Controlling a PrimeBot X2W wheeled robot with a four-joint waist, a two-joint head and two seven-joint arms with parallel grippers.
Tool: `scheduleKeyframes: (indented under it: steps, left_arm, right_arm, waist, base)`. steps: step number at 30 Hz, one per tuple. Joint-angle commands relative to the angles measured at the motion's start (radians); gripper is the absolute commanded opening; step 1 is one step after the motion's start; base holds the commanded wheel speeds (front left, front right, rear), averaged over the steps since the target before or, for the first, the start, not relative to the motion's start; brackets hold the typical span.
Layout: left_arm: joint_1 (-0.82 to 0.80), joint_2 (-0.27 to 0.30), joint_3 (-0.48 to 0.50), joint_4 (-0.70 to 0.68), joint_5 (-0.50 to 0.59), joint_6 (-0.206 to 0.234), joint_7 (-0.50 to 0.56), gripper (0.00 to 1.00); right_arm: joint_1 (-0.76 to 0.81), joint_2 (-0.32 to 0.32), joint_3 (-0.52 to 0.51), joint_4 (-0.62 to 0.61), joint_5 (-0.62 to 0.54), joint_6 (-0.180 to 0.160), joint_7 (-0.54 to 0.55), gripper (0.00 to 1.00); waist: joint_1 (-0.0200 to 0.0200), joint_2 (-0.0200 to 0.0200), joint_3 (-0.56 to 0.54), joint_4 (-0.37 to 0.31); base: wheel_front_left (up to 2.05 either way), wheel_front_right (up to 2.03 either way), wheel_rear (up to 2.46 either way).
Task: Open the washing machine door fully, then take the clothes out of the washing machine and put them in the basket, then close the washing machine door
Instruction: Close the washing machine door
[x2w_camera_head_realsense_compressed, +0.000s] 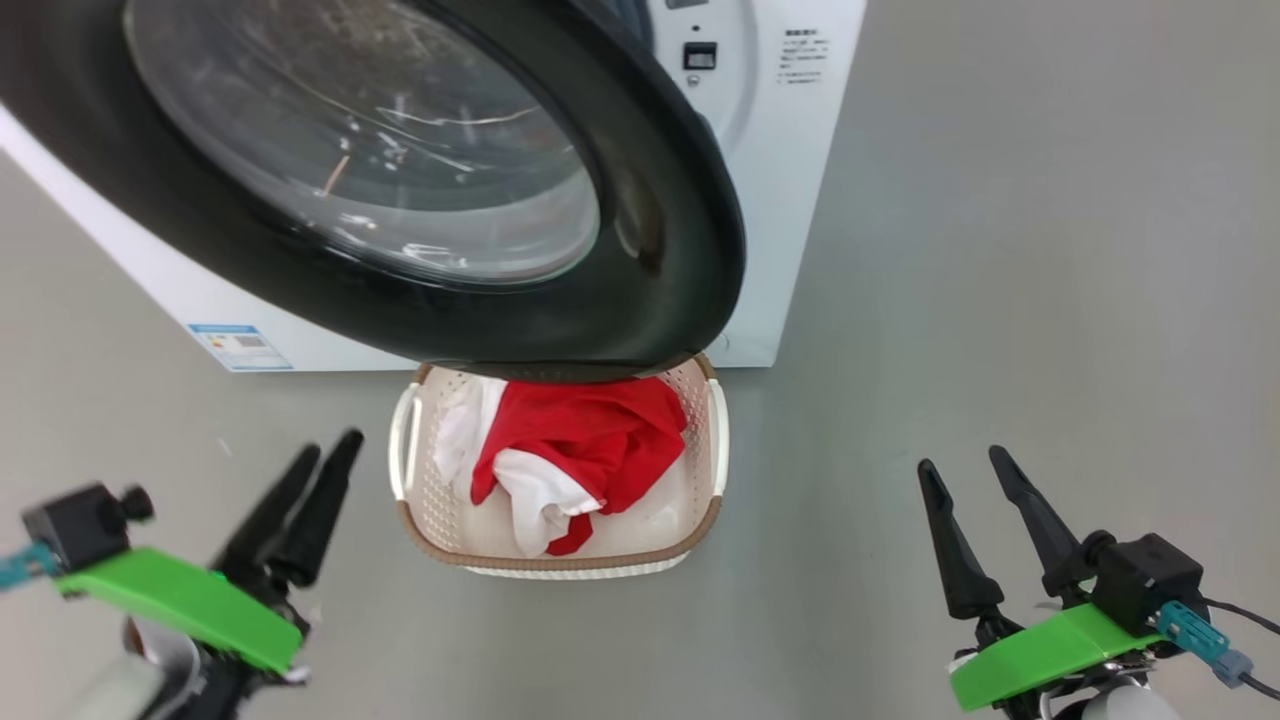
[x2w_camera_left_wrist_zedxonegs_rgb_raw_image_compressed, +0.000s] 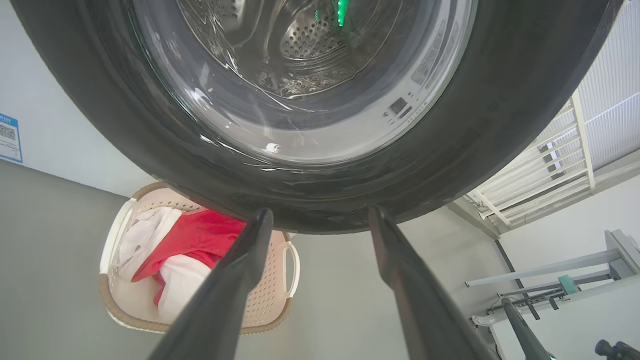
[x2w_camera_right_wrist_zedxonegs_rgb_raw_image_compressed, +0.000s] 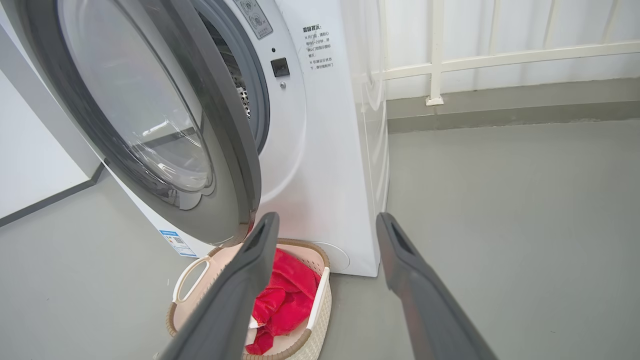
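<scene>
Grey matte floor (x2w_camera_head_realsense_compressed: 1000, 250) runs under everything. Nearest the head camera, the left gripper (x2w_camera_head_realsense_compressed: 330, 445), two long dark fingers on a green bracket (x2w_camera_head_realsense_compressed: 180, 600), sits at the lower left. The right gripper (x2w_camera_head_realsense_compressed: 962, 460) sits at the lower right. Both hang over the floor, well apart from each other. In its own wrist view the left gripper (x2w_camera_left_wrist_zedxonegs_rgb_raw_image_compressed: 321, 212) has its jaws spread wide with nothing between them. The right gripper (x2w_camera_right_wrist_zedxonegs_rgb_raw_image_compressed: 327, 218) likewise stands wide open and holds nothing.

Between the two and a little farther off, the small cream perforated plastic basket (x2w_camera_head_realsense_compressed: 560, 562) with a brown woven-look rim and pale side handles stands on the floor. The soft bright red and white fabric clothes (x2w_camera_head_realsense_compressed: 590, 430) lie bunched inside it.

Beyond, the large round washing machine door (x2w_camera_head_realsense_compressed: 680, 200), a wide glossy black rim around a bulging clear glass bowl, is swung partly out. Its lower edge overhangs the basket's far end. Behind it stands the big white front-loading washing machine (x2w_camera_head_realsense_compressed: 790, 200), with a small blue label (x2w_camera_head_realsense_compressed: 238, 346) low on its front. Its grey rubber ring (x2w_camera_right_wrist_zedxonegs_rgb_raw_image_compressed: 261, 107) shows in the gap beside the door. Farthest back, a white railing (x2w_camera_right_wrist_zedxonegs_rgb_raw_image_compressed: 435, 50) lines the wall.
</scene>
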Motion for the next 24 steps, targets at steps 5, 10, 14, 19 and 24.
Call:
scheduleKeyframes:
  steps: [5, 10, 14, 19, 24]
  left_arm:
    - [0.066, -0.017, 0.127, 0.022, 0.044, -0.006, -0.013, 1.00]
    - [0.147, -0.057, 0.214, 0.055, 0.126, -0.006, -0.013, 1.00]
    - [0.202, -0.100, 0.288, 0.074, 0.208, -0.006, -0.013, 1.00]
    - [0.241, -0.146, 0.364, 0.093, 0.309, -0.006, -0.013, 1.00]
    - [0.283, -0.207, 0.443, 0.099, 0.428, -0.006, -0.013, 1.00]
  right_arm:
    - [0.026, -0.017, 0.008, -0.021, -0.012, 0.005, -0.006, 1.00]
    - [0.043, -0.020, 0.002, -0.020, -0.010, 0.005, -0.006, 1.00]
    - [0.047, -0.020, -0.011, -0.027, -0.009, 0.005, -0.006, 1.00]
    - [0.050, -0.019, -0.026, -0.034, -0.008, 0.005, -0.006, 1.00]
    - [0.056, -0.018, -0.040, -0.041, -0.005, 0.005, -0.006, 1.00]
  waist:
    - [0.0000, 0.0000, -0.018, 0.017]
    - [0.0000, 0.0000, -0.033, 0.000]
    - [0.0000, 0.0000, -0.033, -0.023]
    - [0.0000, 0.0000, -0.031, -0.045]
    - [0.0000, 0.0000, -0.032, -0.064]
  base:
    - [0.00, 0.00, 0.00]
    - [0.00, 0.00, 0.00]
    - [0.00, 0.00, 0.00]
    - [0.00, 0.00, 0.00]
    - [0.00, 0.00, 0.00]
